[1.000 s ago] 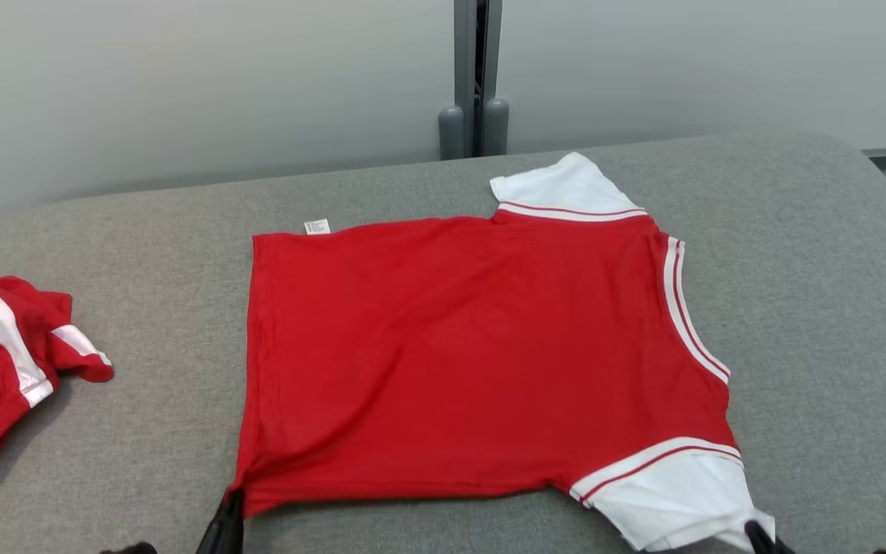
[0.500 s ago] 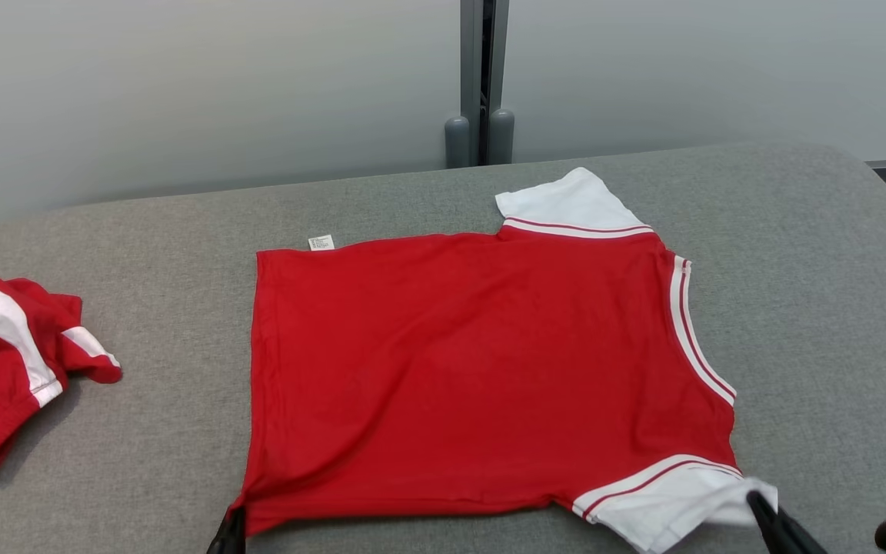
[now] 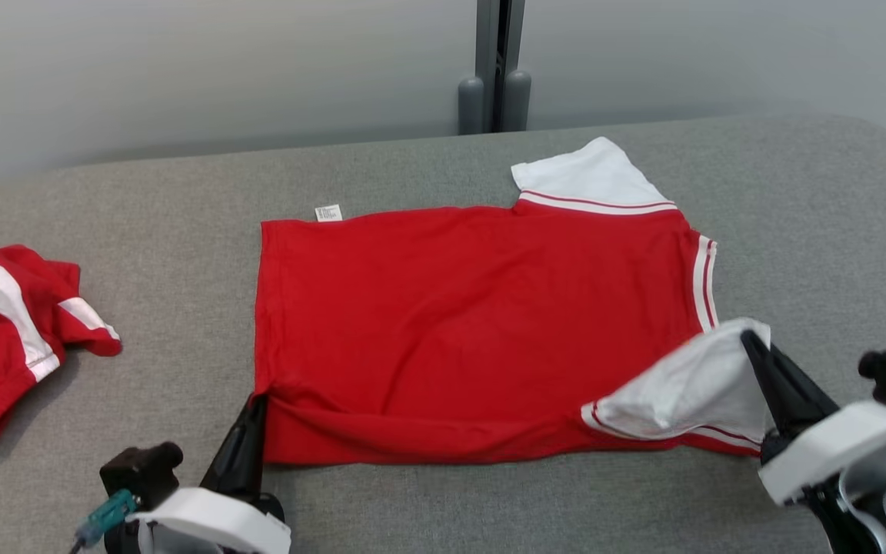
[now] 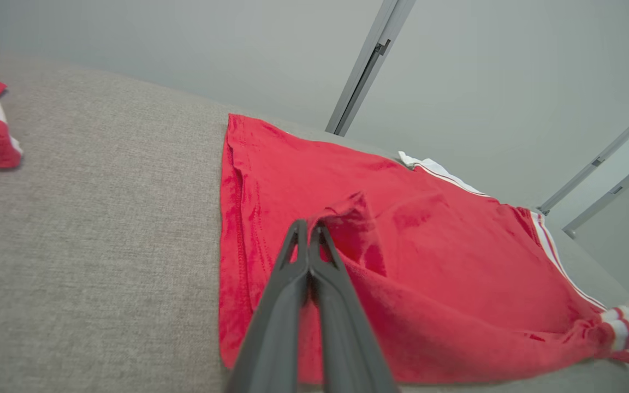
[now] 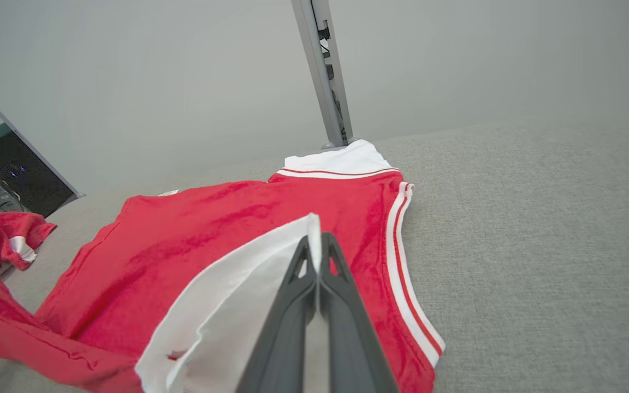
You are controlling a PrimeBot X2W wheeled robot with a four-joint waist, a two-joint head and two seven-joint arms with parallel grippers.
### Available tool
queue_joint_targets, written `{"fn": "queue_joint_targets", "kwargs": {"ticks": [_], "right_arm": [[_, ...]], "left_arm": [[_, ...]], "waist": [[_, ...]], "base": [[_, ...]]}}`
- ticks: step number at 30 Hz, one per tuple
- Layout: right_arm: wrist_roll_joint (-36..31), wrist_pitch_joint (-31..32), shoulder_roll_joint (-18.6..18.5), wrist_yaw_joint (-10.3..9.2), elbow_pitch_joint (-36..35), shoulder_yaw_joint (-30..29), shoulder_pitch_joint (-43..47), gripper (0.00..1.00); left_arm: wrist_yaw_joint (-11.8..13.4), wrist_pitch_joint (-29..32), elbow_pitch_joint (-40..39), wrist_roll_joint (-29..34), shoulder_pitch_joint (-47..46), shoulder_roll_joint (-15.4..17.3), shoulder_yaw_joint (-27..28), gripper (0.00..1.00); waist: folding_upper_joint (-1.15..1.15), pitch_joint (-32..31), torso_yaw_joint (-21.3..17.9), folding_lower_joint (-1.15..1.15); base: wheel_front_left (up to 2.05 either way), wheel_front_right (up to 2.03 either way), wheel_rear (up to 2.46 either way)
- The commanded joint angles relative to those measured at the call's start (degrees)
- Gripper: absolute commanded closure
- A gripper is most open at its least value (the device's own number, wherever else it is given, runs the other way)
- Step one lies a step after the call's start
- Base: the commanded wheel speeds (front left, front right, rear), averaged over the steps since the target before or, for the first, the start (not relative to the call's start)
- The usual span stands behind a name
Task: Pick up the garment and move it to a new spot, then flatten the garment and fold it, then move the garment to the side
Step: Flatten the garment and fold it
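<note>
Left hand [image 3: 258, 401] is clamped on a hem corner of the soft red jersey [image 3: 474, 323], right hand [image 3: 748, 335] pinching its white sleeve [image 3: 689, 385] up, the flat body between them on the fuzzy grey worktop [image 3: 143, 231].

Garment [image 3: 474, 323] lies on table [image 3: 797, 215], second garment [image 3: 4, 331] to its left.

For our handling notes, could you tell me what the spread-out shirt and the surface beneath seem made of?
Shirt: soft, slightly shiny knit, probably cotton or polyester; it drapes and creases limply. Surface: grey woven upholstery fabric, matte; flecked weave shows.
</note>
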Motion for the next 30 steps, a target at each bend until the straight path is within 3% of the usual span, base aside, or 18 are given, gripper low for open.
{"fn": "queue_joint_targets", "kwargs": {"ticks": [1,10,18,19,20,30], "right_arm": [[0.11,-0.42,-0.42,0.02,1.17,0.42,-1.57,1.0],[1.4,-5.41,-0.4,0.02,17.72,6.55,-18.11,1.0],[3.8,-10.08,0.43,0.02,29.8,11.71,-26.75,1.0],[4.1,-10.67,0.43,0.02,31.07,12.3,-27.33,0.57],[4.42,-11.22,0.54,0.02,32.04,12.98,-27.72,0.0],[7.84,-14.84,-1.8,0.02,34.9,17.31,-24.02,0.0]], "left_arm": [[-0.16,-0.26,0.46,-0.1,-1.43,0.52,-0.01,1.0],[-0.14,-0.26,4.99,-0.27,-8.96,1.17,-1.22,1.0],[-0.13,-0.26,7.44,0.35,-12.37,1.46,-2.5,1.0],[-0.14,-0.26,7.86,0.57,-12.73,1.48,-2.76,0.62],[-0.14,-0.26,8.03,0.9,-13.04,1.59,-2.86,0.0],[-0.14,-0.26,5.63,3.06,-8.67,0.81,0.48,0.0]], "waist": [[0.0,0.79,0.04,0.0],[0.0,4.73,0.56,0.0],[0.0,6.43,1.41,0.0],[0.0,6.49,1.61,0.0],[0.0,6.49,1.76,0.0],[0.0,3.09,1.89,0.0]], "base": [[0.0,0.0,0.0],[0.0,0.0,0.0],[0.0,0.0,0.0],[0.0,0.0,0.0],[0.0,0.0,0.0],[0.0,0.0,0.0]]}}
